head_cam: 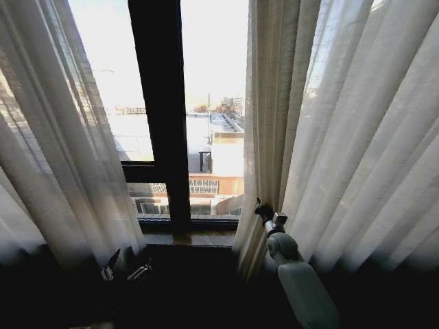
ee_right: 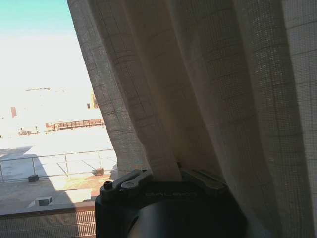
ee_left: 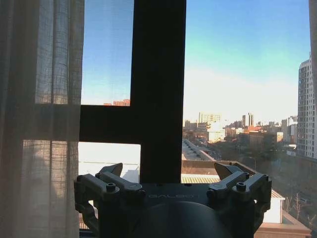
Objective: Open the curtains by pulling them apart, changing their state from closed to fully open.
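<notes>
The right gripper is clamped on a pleat at the inner edge of the right curtain, which rises above it. The left gripper hangs with fingers apart, just beside the left curtain, before the window frame.

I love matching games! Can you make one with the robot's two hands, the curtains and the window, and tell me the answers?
Column one:
1. left hand
2. right hand
3. left curtain
4. window frame

Column two:
A. dark bars in the gap between the two curtains
B. open, holding nothing, low in front of the window
C. shut on a fold at the inner edge of the right curtain
D. hanging at the left side of the window, no hand touching it

Pairs: 1-B, 2-C, 3-D, 4-A
</notes>
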Controlling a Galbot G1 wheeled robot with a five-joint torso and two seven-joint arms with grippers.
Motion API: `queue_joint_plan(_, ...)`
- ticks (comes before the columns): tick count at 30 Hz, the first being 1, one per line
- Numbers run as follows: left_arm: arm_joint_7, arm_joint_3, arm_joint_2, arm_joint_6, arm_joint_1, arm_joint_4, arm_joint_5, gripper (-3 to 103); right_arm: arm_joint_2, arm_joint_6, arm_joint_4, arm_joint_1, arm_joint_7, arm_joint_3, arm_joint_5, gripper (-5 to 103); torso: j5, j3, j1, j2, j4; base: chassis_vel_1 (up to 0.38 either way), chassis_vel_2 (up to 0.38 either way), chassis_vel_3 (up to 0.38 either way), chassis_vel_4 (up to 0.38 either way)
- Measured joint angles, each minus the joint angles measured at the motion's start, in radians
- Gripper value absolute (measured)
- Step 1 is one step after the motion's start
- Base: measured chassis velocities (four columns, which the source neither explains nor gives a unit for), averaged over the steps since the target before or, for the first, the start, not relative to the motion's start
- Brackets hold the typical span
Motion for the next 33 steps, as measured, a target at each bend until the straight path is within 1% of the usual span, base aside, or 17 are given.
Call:
queue_joint_plan(4, 0.0, 0.001, -0.001, 0.0, 0.0, 0.002, 0.0, 100, -0.002, -0.002, 0.001, 0.0, 0.003, 0.0, 0.0, 0, -0.0009, 0.0, 0.0, 0.0, -0.0001, -0.368, -0.371, 0.367, 0.373)
queue_joint_plan(6, 0.0, 0.001, -0.001, -0.001, 0.001, 0.002, 0.0, 100, -0.003, -0.003, 0.001, 0.0, 0.004, -0.003, 0.0, 0, -0.0002, 0.0, 0.0, 0.0, 0.0, -0.334, -0.359, 0.318, 0.339)
queue_joint_plan(33, 0.003, 0.003, -0.001, -0.004, 0.002, 0.004, 0.002, 100, -0.003, -0.004, 0.002, -0.002, 0.005, -0.014, -0.003, 0, -0.0005, 0.0, 0.0, 0.0, 0.0, -0.351, -0.349, 0.349, 0.355)
